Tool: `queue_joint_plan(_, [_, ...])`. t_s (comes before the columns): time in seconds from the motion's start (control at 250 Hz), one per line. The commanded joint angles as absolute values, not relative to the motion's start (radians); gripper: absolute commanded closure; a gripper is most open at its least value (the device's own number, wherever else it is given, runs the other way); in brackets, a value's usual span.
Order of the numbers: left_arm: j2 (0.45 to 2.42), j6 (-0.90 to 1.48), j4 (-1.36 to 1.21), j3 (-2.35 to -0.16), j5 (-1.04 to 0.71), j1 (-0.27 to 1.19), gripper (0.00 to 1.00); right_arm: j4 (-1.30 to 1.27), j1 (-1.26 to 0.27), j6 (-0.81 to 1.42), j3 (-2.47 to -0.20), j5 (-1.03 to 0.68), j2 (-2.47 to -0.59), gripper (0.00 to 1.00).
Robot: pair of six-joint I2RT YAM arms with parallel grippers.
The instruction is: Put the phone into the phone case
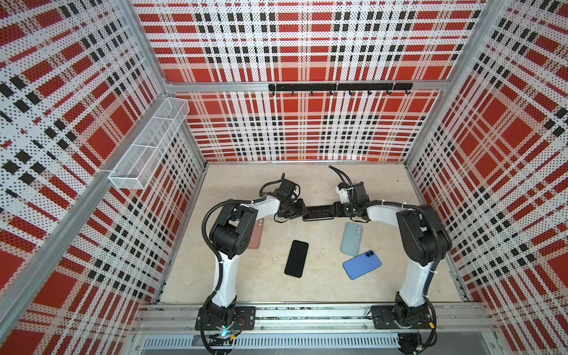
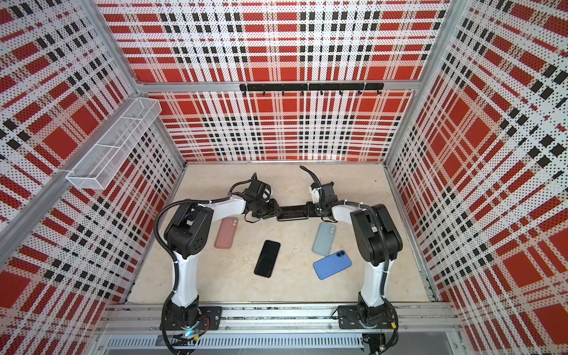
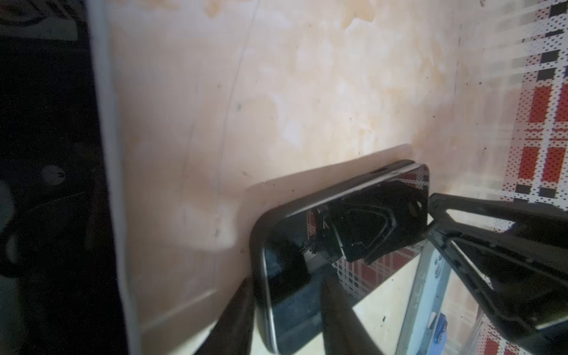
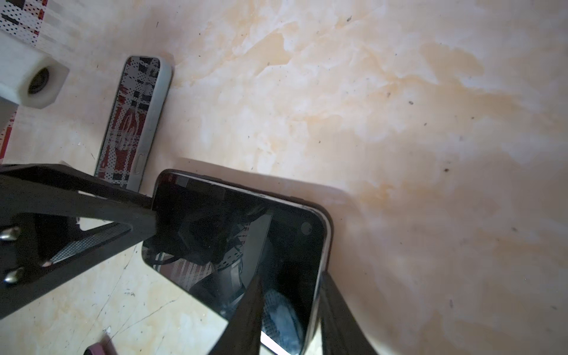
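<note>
The phone [image 1: 318, 212], inside a black case [image 3: 255, 239], lies crosswise near mid-table [image 1: 264, 285]; I cannot tell whether it is lifted. The left gripper [image 1: 304, 211] clamps one end and the right gripper [image 1: 333, 211] the other. Only the wrist views show plaid reflected on its screen.

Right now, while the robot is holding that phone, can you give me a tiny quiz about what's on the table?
1. True or false: the blue phone lies with its camera lenses facing up.
2. What do the left gripper and right gripper hold between them? A the blue phone; B a black phone; C nothing.
3. How many phones or cases lie loose on the table?
Key: 1 true; 2 B; 3 five.
</note>
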State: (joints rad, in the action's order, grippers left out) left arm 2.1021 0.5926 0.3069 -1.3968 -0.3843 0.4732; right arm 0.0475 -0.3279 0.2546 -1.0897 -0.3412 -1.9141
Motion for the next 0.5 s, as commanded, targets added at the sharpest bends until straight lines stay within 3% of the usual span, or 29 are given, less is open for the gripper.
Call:
queue_joint_plan(0.0, [2.144, 0.546, 0.428, -1.427, -0.326, 0.494, 0.66, -0.027, -0.355, 0.249, -1.085, -0.408, -1.932, 0.68])
queue_joint_plan(0.264, [2.192, 0.478, 0.584, -1.522, -0.183, 0.53, 0.7, -0.037, -0.355, 0.253, -1.073, -0.408, -1.919, 0.67])
queue_joint_plan(0.496, [2.196, 0.463, 0.65, -1.511, -0.081, 0.549, 0.71, -0.047, -0.354, 0.274, -1.059, -0.399, -1.91, 0.59])
